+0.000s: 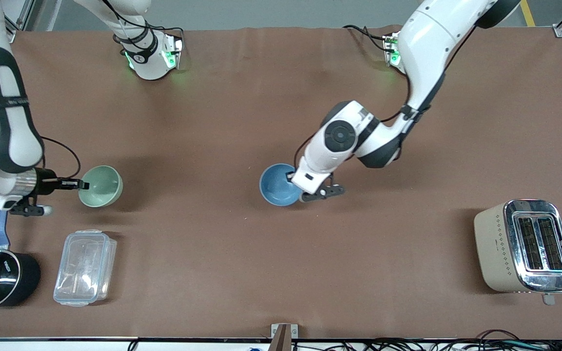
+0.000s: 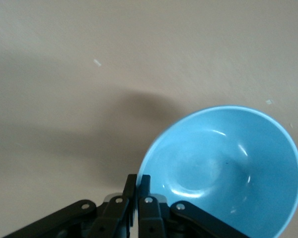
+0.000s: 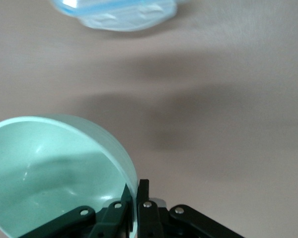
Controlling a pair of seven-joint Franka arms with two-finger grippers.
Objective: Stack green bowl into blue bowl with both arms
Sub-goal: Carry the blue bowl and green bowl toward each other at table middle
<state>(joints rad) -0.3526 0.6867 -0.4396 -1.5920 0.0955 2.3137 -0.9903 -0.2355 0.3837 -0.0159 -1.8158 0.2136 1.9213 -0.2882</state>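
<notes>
We have the right end effector (image 3: 135,201) pinched on the green bowl's (image 1: 100,186) rim, the left end effector (image 2: 137,198) on the blue bowl's (image 1: 278,185); next, we bring green over blue

Table (image 1: 261,273), brown covering. Resting on it: toaster (image 1: 525,246) at left arm's end; clear lidded container (image 1: 85,267) and black pot (image 1: 0,279) at right arm's end.

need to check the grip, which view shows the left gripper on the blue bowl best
The left wrist view: the left gripper fingers are pinched on the rim of the blue bowl, close up. The front view shows the bowl whole, but the arm covers that rim. The right wrist view shows neither.
</notes>
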